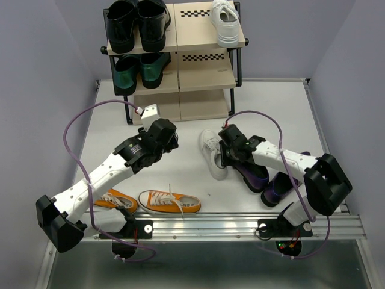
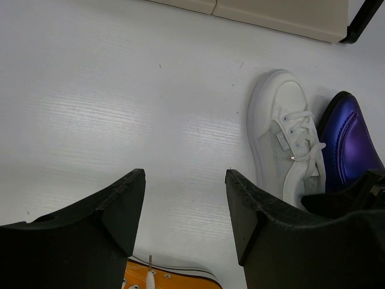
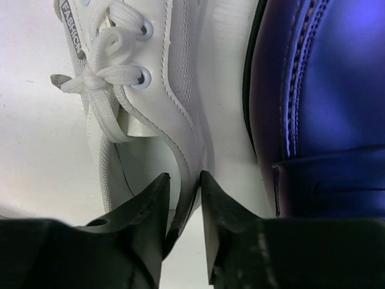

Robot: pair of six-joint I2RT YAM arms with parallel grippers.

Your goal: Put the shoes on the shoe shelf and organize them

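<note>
A white sneaker (image 1: pixel 210 153) lies on the table, next to two purple loafers (image 1: pixel 255 174). My right gripper (image 1: pixel 223 158) is shut on that sneaker's side wall at the collar (image 3: pixel 162 72). One finger is inside the shoe and one outside, and a loafer (image 3: pixel 325 90) lies just to the right. My left gripper (image 1: pixel 172 140) is open and empty above bare table (image 2: pixel 185 180), to the left of the white sneaker (image 2: pixel 283 138). Two orange sneakers (image 1: pixel 169 202) lie near the front edge. The other white sneaker (image 1: pixel 227 23) stands on the top board of the shoe shelf (image 1: pixel 204 78).
A shiny black pair (image 1: pixel 135 24) fills the left of the top board, and a metallic green pair (image 1: pixel 141 69) the left of the middle board. The shelf stands against the back wall. A metal rail (image 1: pixel 228 226) runs along the table's front edge.
</note>
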